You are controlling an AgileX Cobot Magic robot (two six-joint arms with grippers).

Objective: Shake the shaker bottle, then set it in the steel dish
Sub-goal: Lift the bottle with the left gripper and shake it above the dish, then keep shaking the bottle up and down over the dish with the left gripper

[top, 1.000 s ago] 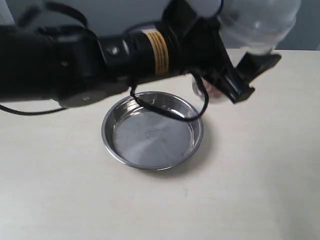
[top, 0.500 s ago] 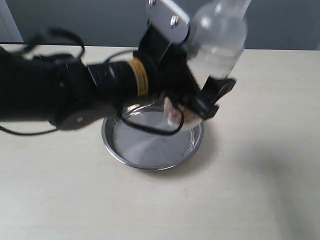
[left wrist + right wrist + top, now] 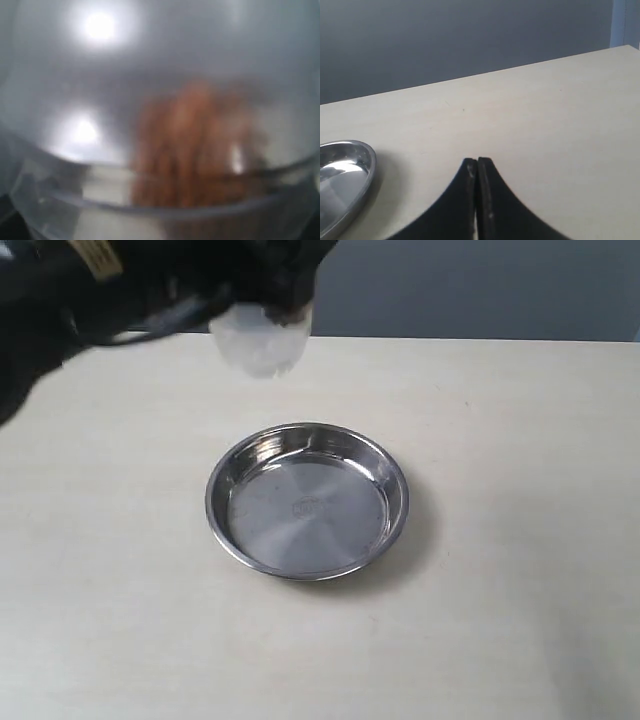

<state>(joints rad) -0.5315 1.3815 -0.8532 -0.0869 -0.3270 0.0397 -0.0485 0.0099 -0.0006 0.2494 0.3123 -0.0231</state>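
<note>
The steel dish (image 3: 307, 501) lies round and shiny near the table's middle, with nothing in it; its rim (image 3: 350, 185) also shows in the right wrist view. My left arm is a black blur at the upper left of the exterior view, and the clear shaker bottle (image 3: 262, 337) hangs from it, well above the table and beyond the dish. My left gripper (image 3: 265, 285) is shut on it. Up close the shaker bottle (image 3: 165, 120) fills the left wrist view, with brown grains (image 3: 195, 150) blurred inside. My right gripper (image 3: 477, 162) is shut on nothing, low over bare table beside the dish.
The pale wooden table (image 3: 520, 540) stretches around the dish. A grey wall (image 3: 470, 285) stands behind the table's far edge. The right arm is out of the exterior view.
My left arm has swung with the bottle from over the dish's right side up to the upper left, leaving the dish uncovered. The bottle is still held.
</note>
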